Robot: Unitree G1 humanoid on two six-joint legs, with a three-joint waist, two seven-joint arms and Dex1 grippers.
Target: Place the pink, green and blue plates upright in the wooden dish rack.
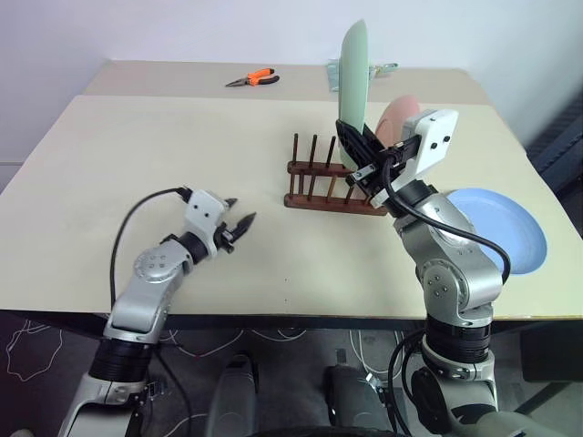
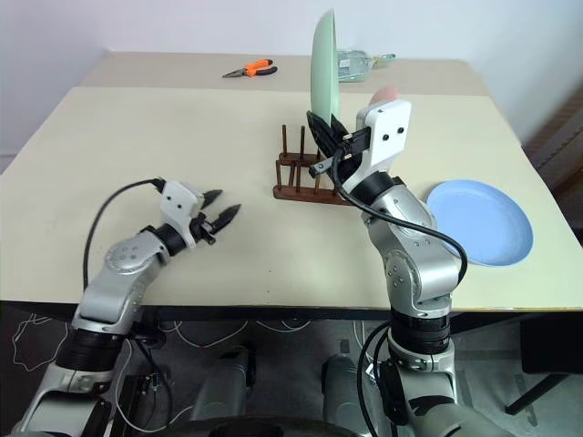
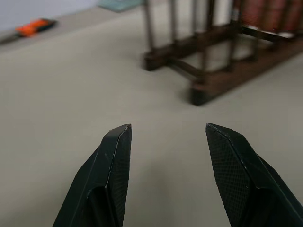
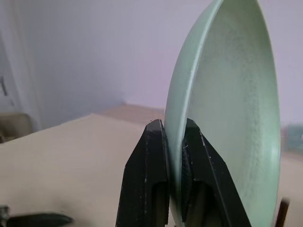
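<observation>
I've got three plates in front of me, all plain, round and matte with no print or marking I can read on any of them. The green plate (image 4: 222, 109) is a pale mint, held on edge above the wooden dish rack (image 1: 332, 187) — my right gripper (image 4: 175, 142) has its two black fingers pinched on the plate's lower rim, one finger on each face. The pink plate (image 1: 398, 118) is a salmon colour and shows just behind the right wrist, near the rack's far side; I can't tell whether it sits between the pegs. The blue plate (image 2: 480, 221) lies flat on the table (image 1: 137, 146), to the right of the rack and well apart from it. There is one rack, dark brown, with thin upright pegs on two parallel bars. My left gripper (image 3: 168, 142) hangs low over the bare tabletop with its fingers spread and nothing between them, pointing toward the rack. One pair of orange-handled pliers (image 1: 253, 78) lies at the far side of the table.
</observation>
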